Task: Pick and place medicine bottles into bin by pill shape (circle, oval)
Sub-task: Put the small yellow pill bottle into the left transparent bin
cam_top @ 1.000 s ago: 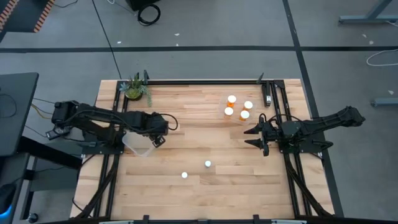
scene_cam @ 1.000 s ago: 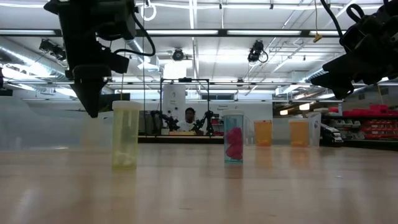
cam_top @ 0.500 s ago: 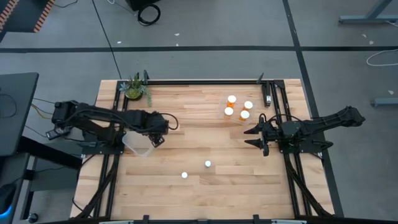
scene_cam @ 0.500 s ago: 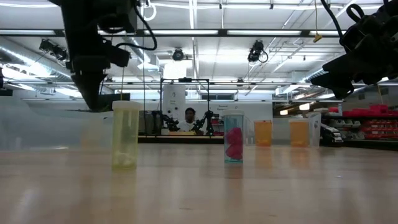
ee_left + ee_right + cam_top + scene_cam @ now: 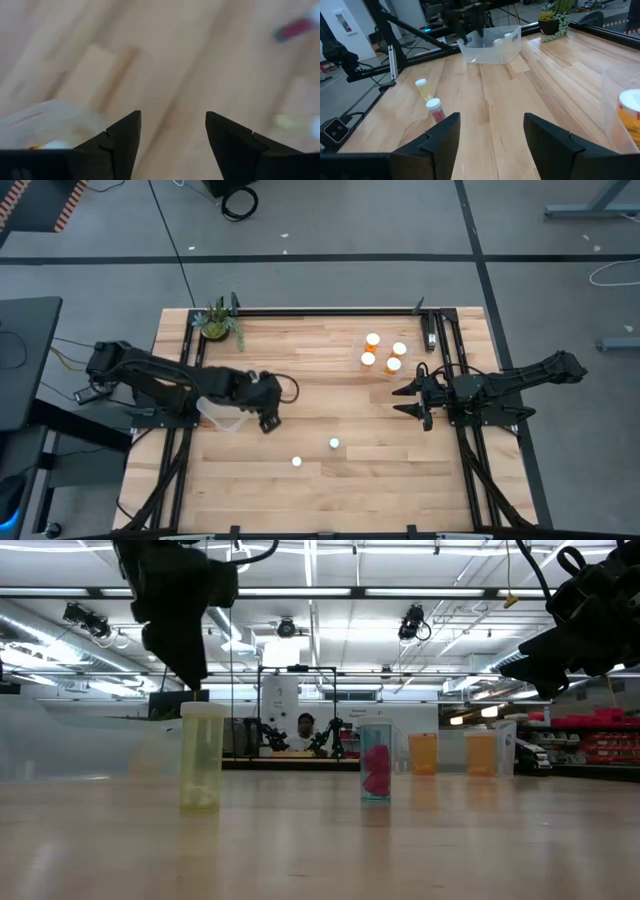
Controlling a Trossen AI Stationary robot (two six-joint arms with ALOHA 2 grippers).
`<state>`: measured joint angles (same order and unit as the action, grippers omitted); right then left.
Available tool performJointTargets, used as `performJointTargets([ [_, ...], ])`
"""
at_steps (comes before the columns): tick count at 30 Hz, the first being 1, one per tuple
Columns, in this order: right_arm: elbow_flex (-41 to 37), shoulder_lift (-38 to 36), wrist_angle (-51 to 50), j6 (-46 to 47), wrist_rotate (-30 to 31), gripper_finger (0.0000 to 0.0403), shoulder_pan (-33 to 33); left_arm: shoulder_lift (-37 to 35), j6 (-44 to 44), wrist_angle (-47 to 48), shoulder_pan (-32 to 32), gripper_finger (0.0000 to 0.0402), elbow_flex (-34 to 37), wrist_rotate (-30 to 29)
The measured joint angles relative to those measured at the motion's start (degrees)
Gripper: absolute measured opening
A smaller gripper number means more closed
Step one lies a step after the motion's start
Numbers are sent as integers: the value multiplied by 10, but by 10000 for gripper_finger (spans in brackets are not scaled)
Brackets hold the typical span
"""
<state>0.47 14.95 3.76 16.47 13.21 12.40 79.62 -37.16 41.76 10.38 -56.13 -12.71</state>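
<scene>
Two small white-capped medicine bottles stand upright on the wood: one with yellow contents (image 5: 297, 462) (image 5: 202, 755), one with pink contents (image 5: 334, 444) (image 5: 376, 762). A clear bin (image 5: 220, 417) (image 5: 490, 50) at the table's left holds white-capped bottles (image 5: 507, 36). Several orange bottles (image 5: 373, 339) stand in a second clear bin (image 5: 615, 85) at the far right. My left gripper (image 5: 268, 423) (image 5: 172, 116) hangs open above the table just right of the left bin, slanting down, nothing between its fingers. My right gripper (image 5: 405, 400) (image 5: 491, 116) waits open at the right.
A small potted green plant (image 5: 218, 321) stands at the far left corner. Black frame rails (image 5: 440, 345) run along the table's sides. Bare wood lies between the two bins and around the two loose bottles.
My left gripper has risen and swung away from above the left bin, toward the table's right and near edges, closer to the two loose bottles. The bottles and bins have not moved.
</scene>
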Motion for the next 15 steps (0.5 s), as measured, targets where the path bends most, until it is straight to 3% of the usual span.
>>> performJointTargets([
  [15,0,3,-4,0,0,225,0,172,22,-8,144,247,-119,37],
])
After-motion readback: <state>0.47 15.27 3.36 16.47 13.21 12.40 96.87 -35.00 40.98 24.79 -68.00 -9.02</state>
